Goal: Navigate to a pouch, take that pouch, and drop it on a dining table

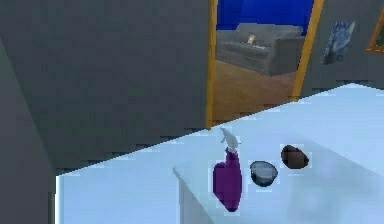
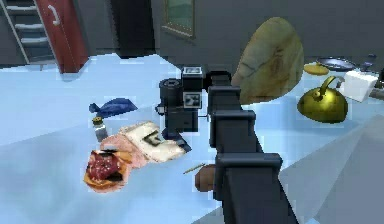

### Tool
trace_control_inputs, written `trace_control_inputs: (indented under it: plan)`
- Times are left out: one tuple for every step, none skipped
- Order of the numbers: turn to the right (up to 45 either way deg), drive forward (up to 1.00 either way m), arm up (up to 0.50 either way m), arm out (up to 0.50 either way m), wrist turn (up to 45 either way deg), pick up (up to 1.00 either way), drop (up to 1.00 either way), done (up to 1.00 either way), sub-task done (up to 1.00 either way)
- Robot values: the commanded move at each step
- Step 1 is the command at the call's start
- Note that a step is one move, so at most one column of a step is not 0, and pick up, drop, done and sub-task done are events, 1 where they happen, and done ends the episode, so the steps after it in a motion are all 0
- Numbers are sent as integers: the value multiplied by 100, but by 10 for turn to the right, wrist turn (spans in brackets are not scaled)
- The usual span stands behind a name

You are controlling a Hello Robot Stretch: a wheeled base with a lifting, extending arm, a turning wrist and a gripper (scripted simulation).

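Jaws' spread cannot be told, nor any hold. Arm point(image 2: 245, 160) reaches over counter point(image 2: 60, 125); pickup and drop likely remain.

Grey walls point(image 1: 110, 70), orange doorframe point(image 1: 212, 70) w/ sofa point(image 1: 262, 50)

No txt, nos. or signs legible. White squares point(image 2: 192, 72) at the arm's end carry black marks: patterns only, not letters. Pale packet point(image 2: 150, 142) on the desk point(image 2: 60, 110) has dark print, too blurred to read. Purple spray bottle point(image 1: 228, 180): any label too small to tell.
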Motion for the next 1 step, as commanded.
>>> trace_control_inputs:
  plan:
    - [0,0,-14,0,0,0,0,0,0]
